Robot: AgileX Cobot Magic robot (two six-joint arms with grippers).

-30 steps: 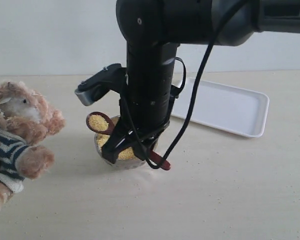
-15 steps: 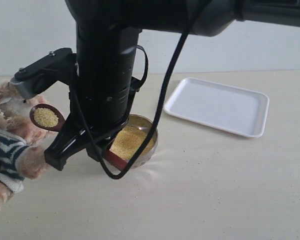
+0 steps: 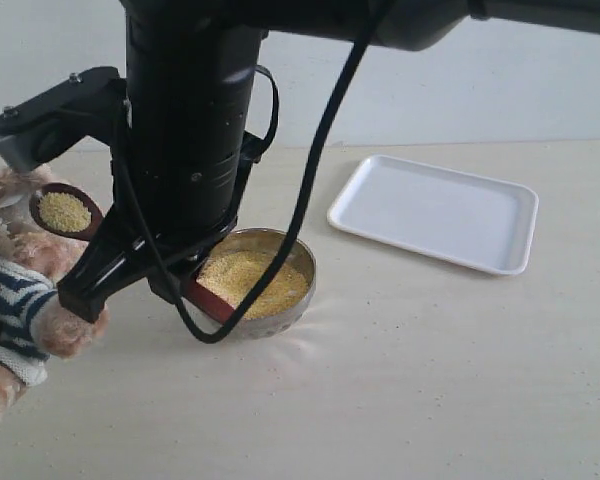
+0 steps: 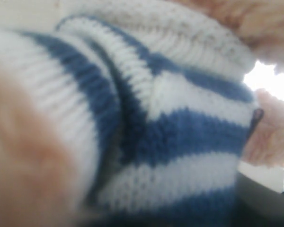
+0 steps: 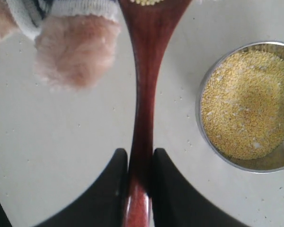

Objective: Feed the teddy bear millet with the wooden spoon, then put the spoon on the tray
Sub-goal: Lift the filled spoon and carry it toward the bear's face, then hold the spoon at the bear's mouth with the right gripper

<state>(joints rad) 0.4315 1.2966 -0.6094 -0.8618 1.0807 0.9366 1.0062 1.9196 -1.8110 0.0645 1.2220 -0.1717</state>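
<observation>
My right gripper (image 3: pixel 125 288) (image 5: pixel 140 161) reaches across to the left and is shut on the handle of the dark reddish wooden spoon (image 3: pixel 63 211) (image 5: pixel 146 71). The spoon's small bowl carries a heap of millet and sits right at the face of the teddy bear (image 3: pixel 20 290), whose furry paw (image 5: pixel 75 47) lies beside the handle. More millet (image 3: pixel 250 275) (image 5: pixel 248 104) fills the round metal bowl (image 3: pixel 305 275) behind the arm. The white tray (image 3: pixel 435 210) lies at the back right. The left wrist view shows the bear's striped shirt (image 4: pixel 180 132) and fur, very close; no left gripper is visible.
The big black right arm (image 3: pixel 190 120) hangs over the left half of the pale tabletop (image 3: pixel 430 380) and hides part of the bowl. The bear sits at the left edge of the exterior view.
The right arm swung left from above the metal bowl, carrying the loaded spoon up to the bear's face. The bowl is now partly uncovered.
</observation>
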